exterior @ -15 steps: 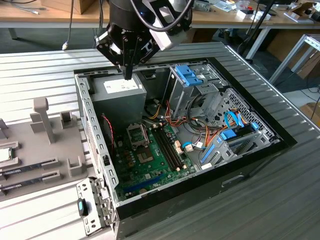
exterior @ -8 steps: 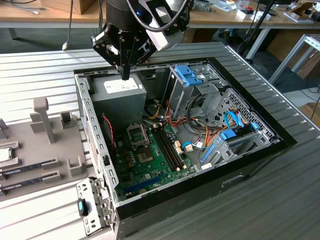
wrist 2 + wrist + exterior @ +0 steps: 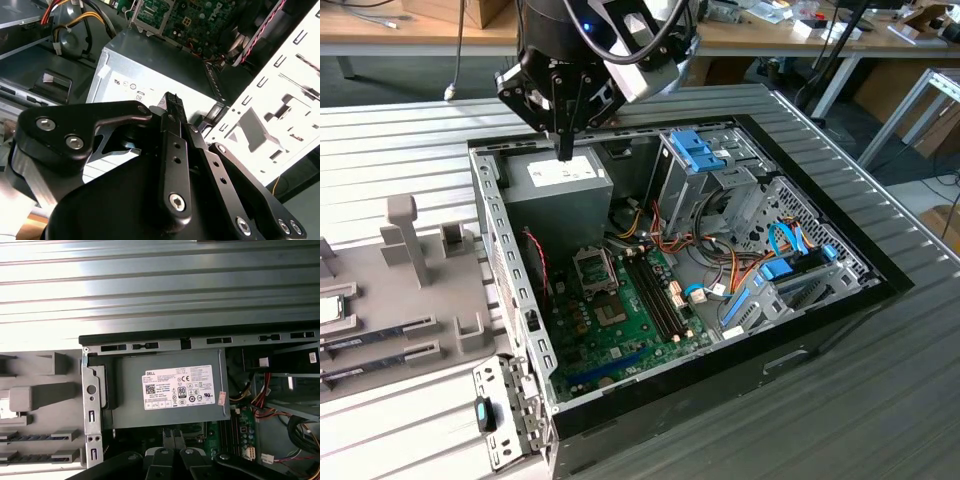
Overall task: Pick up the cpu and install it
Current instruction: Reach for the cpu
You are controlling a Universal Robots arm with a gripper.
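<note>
- Gripper (image 3: 563, 150): fingers pressed together, gripping nothing; poised above grey power-supply box (image 3: 560, 185) inside open computer case (image 3: 495, 230);
- Small cpu (image 3: 328, 310): on grey tray (image 3: 380, 290), exterior view's left edge.

Overall level: bright and even in the exterior view, with soft-edged shadows.
Ribbed silver-grey metal table (image 3: 400, 150): brightest toward 10 o'clock in the exterior view, falling to dull grey toward 5 o'clock. It carries pale glare bands in the first wrist view.
Open black computer case (image 3: 880, 290): interior shaded, and the green motherboard (image 3: 620, 320) is dim.
Grey power-supply box (image 3: 560, 185): top evenly lit, with a bright white label (image 3: 182, 387).
White perforated sheet-metal case wall (image 3: 280, 100): washed out.
Black metal gripper (image 3: 172, 100): dark, with small highlights on the steel screw heads (image 3: 177, 201).
Point source: small blue indicator light (image 3: 585, 27) at 12 o'clock.
</note>
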